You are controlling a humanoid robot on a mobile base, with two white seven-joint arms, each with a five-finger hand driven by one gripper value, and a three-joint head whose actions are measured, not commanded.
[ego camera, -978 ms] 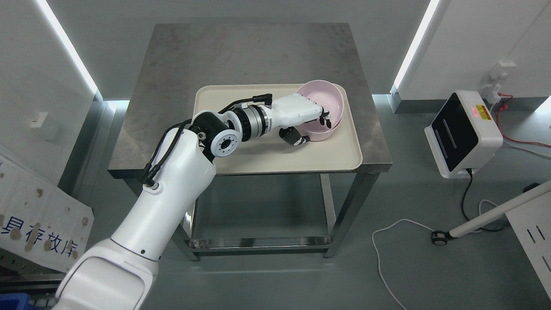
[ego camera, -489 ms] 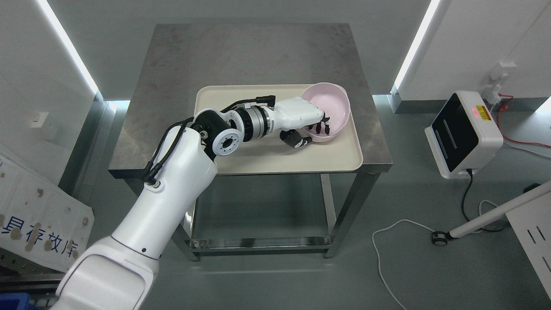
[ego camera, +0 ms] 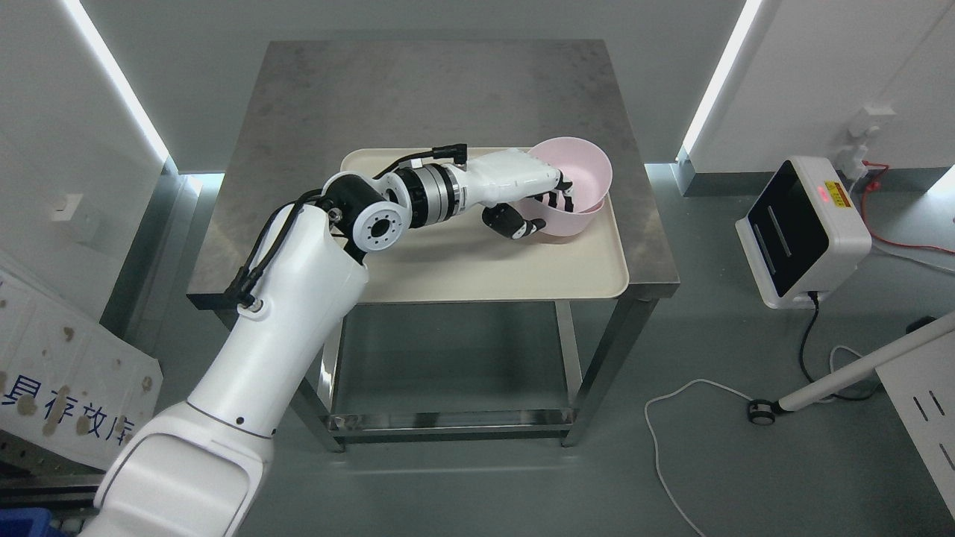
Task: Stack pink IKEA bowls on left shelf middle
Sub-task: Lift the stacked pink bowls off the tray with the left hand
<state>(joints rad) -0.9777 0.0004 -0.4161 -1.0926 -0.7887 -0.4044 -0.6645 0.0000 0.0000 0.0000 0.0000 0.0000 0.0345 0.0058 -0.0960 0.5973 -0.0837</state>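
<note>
The robot's left hand [ego camera: 526, 198] is gripping a pink bowl [ego camera: 578, 179] by its near rim, fingers [ego camera: 561, 198] hooking inside and thumb pressing the outer wall, and is holding the bowl tilted over the far right corner of a cream tray [ego camera: 462, 268]. The tray is sitting on a steel table [ego camera: 418, 97], with the white arm reaching in from the lower left. A white device with a dark screen [ego camera: 802, 231] is standing on the floor to the right.
</note>
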